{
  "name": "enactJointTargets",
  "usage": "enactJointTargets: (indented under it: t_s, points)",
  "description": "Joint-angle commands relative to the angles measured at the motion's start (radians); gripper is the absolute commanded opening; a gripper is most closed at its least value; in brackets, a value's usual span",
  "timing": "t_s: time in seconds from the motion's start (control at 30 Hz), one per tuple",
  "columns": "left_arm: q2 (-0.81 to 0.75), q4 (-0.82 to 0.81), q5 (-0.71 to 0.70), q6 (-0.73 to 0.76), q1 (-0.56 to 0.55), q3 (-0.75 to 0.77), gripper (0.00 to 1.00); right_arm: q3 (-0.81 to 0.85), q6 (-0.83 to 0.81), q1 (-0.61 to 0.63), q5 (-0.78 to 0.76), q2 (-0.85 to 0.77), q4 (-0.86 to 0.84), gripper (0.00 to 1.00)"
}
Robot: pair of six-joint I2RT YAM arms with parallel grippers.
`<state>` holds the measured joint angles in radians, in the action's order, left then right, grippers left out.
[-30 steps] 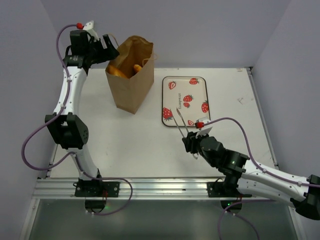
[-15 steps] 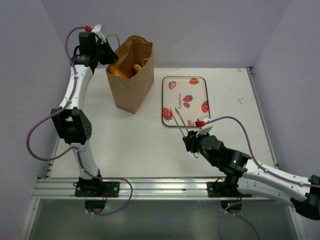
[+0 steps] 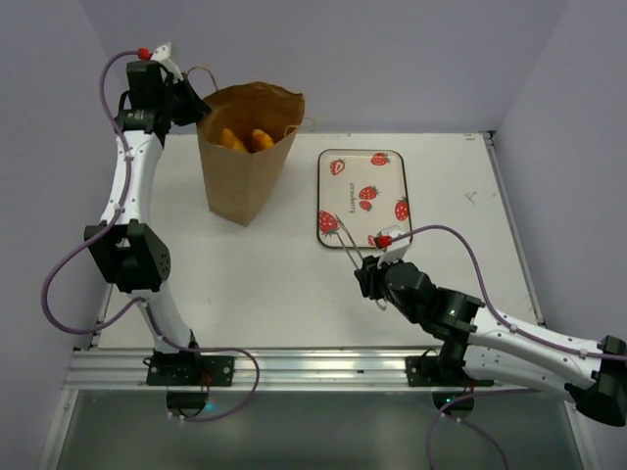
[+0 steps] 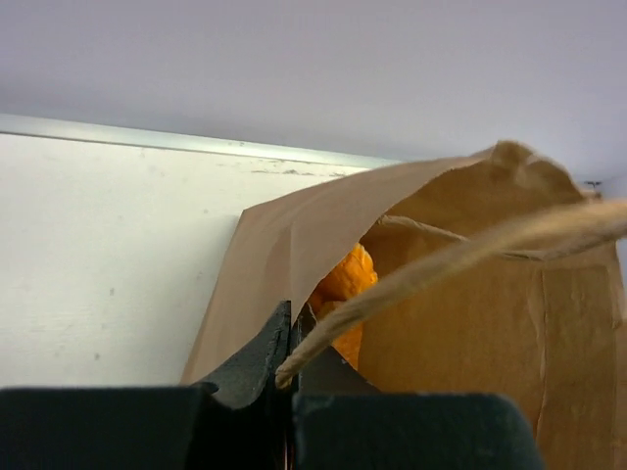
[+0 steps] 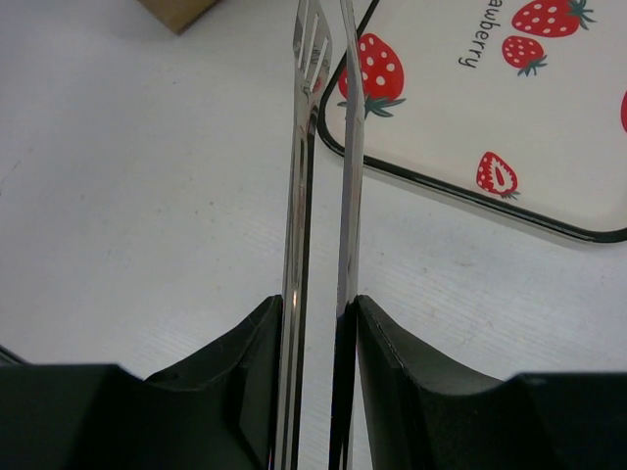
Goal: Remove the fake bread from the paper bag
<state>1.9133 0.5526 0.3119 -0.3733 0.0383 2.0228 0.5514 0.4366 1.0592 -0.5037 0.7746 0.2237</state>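
The left gripper [image 4: 291, 338] pinched the one paper bag [image 3: 235, 181] by its rim, two fake bread [image 3: 245, 140] pieces showing inside, while the right gripper [image 5: 318, 323] clamped one pair of tongs [image 5: 299, 196] by the single tray [image 3: 390, 178].

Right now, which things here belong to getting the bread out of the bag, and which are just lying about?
Job in hand:
fake bread, inside the paper bag
left fingers, pinching the bag's rim
metal tongs, held in the right fingers

Lying about:
strawberry-print tray, beside the bag; possibly where the bread goes
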Motion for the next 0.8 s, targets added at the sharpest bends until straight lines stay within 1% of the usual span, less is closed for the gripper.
enactJointTargets:
  t_s: [0.0, 0.1, 0.27, 0.4, 0.43, 0.47, 0.5, 0.53, 0.6, 0.73, 0.77]
  points:
    - [-0.109, 0.000, 0.047, 0.030, 0.073, 0.013, 0.00, 0.065, -0.002, -0.004, 0.013, 0.029, -0.027, 0.38]
    - [-0.155, 0.001, 0.049, 0.051, 0.113, -0.015, 0.00, 0.074, -0.001, -0.004, 0.024, 0.048, -0.038, 0.38]
    - [-0.207, 0.006, 0.072, 0.071, 0.187, -0.012, 0.00, 0.087, 0.010, -0.004, 0.056, 0.064, -0.053, 0.37]
    - [-0.223, 0.026, 0.085, 0.088, 0.199, 0.014, 0.00, 0.078, 0.031, -0.004, 0.068, 0.063, -0.057, 0.36]
    - [-0.237, 0.018, 0.087, 0.086, 0.201, -0.027, 0.00, 0.074, 0.036, -0.004, 0.070, 0.061, -0.057, 0.36]
    - [-0.258, -0.024, 0.092, 0.077, 0.199, -0.068, 0.00, 0.068, 0.040, -0.004, 0.068, 0.057, -0.057, 0.35]
    - [-0.307, -0.054, 0.096, 0.073, 0.199, -0.117, 0.00, 0.061, 0.050, -0.004, 0.068, 0.045, -0.057, 0.35]
    - [-0.327, -0.078, 0.096, 0.068, 0.198, -0.207, 0.00, 0.055, 0.053, -0.004, 0.068, 0.040, -0.067, 0.35]
    - [-0.381, -0.129, 0.098, 0.065, 0.198, -0.283, 0.00, 0.045, 0.056, -0.004, 0.074, 0.029, -0.066, 0.35]
    - [-0.442, -0.209, 0.136, 0.047, 0.193, -0.450, 0.00, 0.048, 0.057, -0.004, 0.076, 0.015, -0.038, 0.35]
    - [-0.457, -0.224, 0.138, 0.047, 0.190, -0.517, 0.00, 0.051, 0.057, -0.004, 0.076, 0.011, -0.034, 0.35]
